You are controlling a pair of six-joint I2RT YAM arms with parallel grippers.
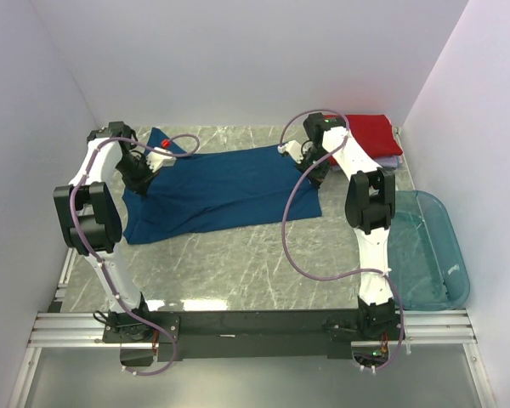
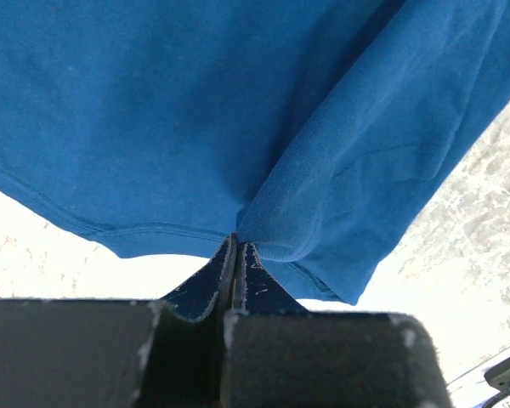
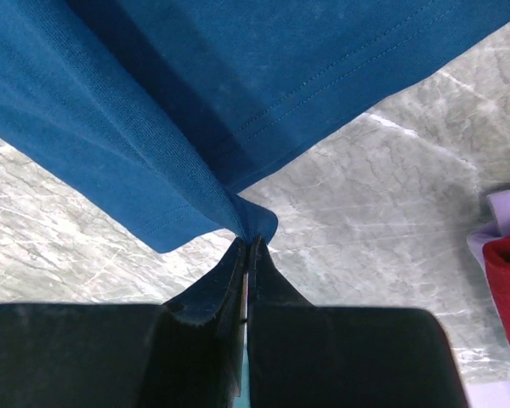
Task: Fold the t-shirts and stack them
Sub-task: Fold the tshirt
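Two pincers are clamped shut on the dark blue t-shirt point(image 1: 221, 191), one at each end of it. From above, the shirt stretches across the far half of the counter point(image 1: 238, 263), rumpled along its near hem. That view hides the grip itself, but the wrist views show it. The left pincer point(image 2: 236, 242) pinches a bunched fold right by a stitched hem. The right pincer point(image 3: 249, 242) nips a hemmed edge, the cloth drawn to a point above the marble. The overhead and right wrist views also catch the red t-shirt point(image 1: 372, 133), lying on the pale lavender t-shirt point(image 1: 393, 160) at the far right corner. The overhead shows a teal tub point(image 1: 455, 255) at the right edge.
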